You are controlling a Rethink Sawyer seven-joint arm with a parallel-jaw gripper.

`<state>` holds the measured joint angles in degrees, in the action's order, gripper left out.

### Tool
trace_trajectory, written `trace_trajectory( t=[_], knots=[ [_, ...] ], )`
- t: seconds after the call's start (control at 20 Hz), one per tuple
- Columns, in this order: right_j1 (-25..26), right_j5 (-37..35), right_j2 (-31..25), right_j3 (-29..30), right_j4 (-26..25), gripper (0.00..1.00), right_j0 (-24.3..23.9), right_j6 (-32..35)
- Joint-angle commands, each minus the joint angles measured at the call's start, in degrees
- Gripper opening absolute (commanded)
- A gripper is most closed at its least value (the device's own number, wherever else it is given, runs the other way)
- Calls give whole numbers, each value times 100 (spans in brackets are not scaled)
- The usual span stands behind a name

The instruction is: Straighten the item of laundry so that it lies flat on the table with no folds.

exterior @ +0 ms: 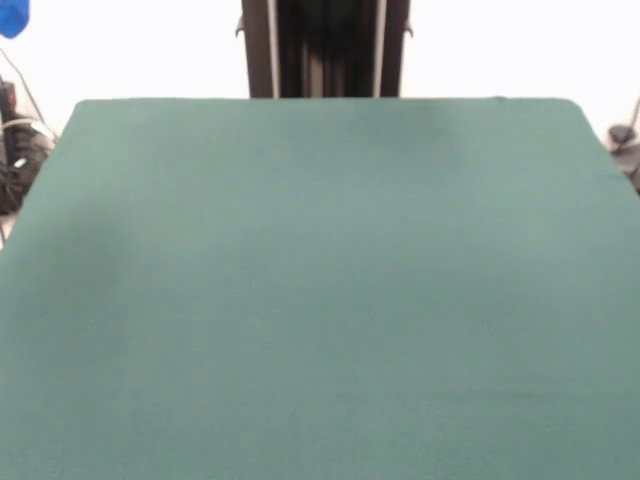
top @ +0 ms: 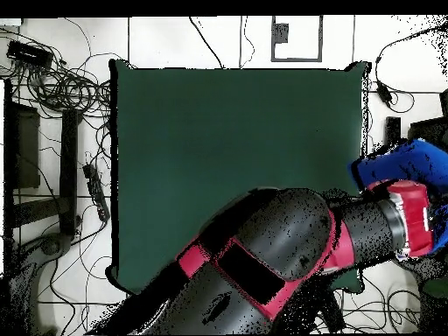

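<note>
Where arm ends, crumpled blue laundry [top: 411, 166]

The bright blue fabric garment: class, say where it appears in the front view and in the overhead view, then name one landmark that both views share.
Front view: the bright blue soft fabric garment shows only as a small patch in the top left corner, beyond the table's edge.
Overhead view: the garment is at the right edge, just off the table's right side, above the end of the red and black arm.
Shared landmark: the large dark green cloth-covered table.
</note>
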<state>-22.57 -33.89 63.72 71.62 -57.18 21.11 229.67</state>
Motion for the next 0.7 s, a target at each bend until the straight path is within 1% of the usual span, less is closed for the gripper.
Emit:
trace_trajectory(
  t=[0.05,0.2,0.35,0.55,0.7],
  knots=[
    [328,481,-428,576,-637,0,256,-962],
    [852,258,-528,670,-694,0,377,-94],
    [1235,-17,-647,708,-640,0,470,538],
    [1614,-174,-710,711,-482,0,532,1039],
    [1757,-220,-732,759,-268,0,586,1130]
  ],
)
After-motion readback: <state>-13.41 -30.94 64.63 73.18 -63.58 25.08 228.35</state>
